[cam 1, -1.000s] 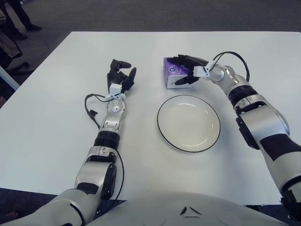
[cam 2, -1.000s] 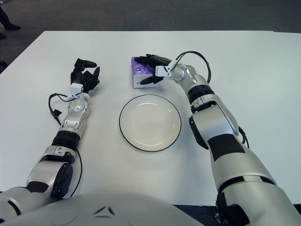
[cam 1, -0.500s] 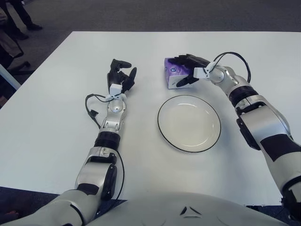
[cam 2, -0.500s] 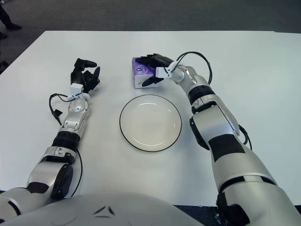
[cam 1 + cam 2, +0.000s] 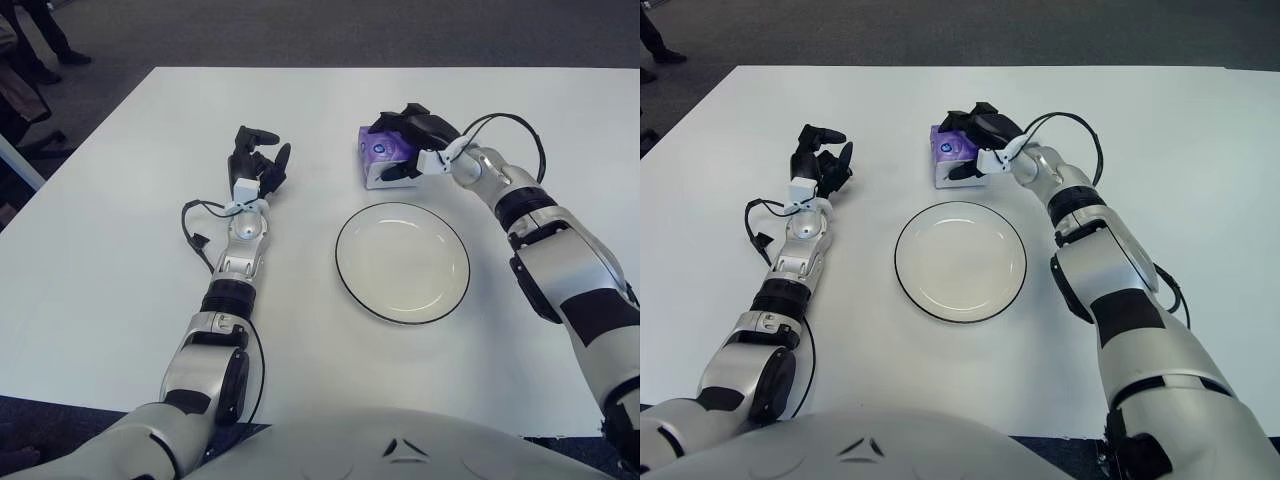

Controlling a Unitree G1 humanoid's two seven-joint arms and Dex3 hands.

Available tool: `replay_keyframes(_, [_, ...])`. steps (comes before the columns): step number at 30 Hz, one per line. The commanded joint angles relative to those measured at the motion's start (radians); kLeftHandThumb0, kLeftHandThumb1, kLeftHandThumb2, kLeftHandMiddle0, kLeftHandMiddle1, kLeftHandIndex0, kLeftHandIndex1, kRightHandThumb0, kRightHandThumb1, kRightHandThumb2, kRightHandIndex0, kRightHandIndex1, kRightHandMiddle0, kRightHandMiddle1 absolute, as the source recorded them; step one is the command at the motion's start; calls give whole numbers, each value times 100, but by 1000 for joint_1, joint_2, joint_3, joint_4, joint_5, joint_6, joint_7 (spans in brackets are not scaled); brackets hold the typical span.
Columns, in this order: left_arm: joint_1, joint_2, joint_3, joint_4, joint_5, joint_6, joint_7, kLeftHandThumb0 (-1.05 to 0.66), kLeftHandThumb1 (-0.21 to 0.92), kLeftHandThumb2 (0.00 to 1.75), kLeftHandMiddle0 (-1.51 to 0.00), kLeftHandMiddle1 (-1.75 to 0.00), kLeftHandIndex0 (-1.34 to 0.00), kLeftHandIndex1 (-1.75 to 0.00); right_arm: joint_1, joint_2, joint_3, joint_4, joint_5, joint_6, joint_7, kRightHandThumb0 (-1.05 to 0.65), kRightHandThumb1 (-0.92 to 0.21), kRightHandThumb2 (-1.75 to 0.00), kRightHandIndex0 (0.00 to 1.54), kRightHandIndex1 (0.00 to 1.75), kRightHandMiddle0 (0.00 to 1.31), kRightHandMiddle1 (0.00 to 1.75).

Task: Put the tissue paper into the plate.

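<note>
Two hands show on our white table, and only one is busy. Our right hand has its dark fingers wrapped over the top and side of the purple tissue pack, clamped on it from the right. We cannot tell whether the pack's base touches the table or sits just clear of it. The pack is just beyond the far rim of the white plate, slightly toward our left of the plate's middle, and close to the rim without overlapping it. So the tissue is not yet in the plate. The plate lies flat, a thin dark line running round its edge.

Our left hand shows well to the left of the pack, palm turned inward, fingers loosely curled and apart, gripping nothing. A black cable loops beside its forearm.
</note>
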Motion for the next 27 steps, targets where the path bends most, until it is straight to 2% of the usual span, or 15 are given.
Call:
replay_keyframes(1, [114, -22, 1, 60, 3, -10, 8, -36, 90, 34, -84, -175, -44, -152, 62, -18, 17, 37, -36, -27, -42, 0, -40, -121, 47, 174, 42, 171])
replay_keyframes(8, [112, -20, 3, 67, 2, -17, 7, -36, 90, 34, -84, -175, -44, -152, 61, -20, 28, 48, -41, -57, -90, 0, -29, -135, 57, 175, 47, 173])
replay_keyframes(27, [104, -20, 8, 81, 0, -30, 6, -36, 90, 34, -85, -175, -44, -152, 64, -52, -26, 25, 3, -147, -143, 0, -26, -139, 60, 175, 47, 175])
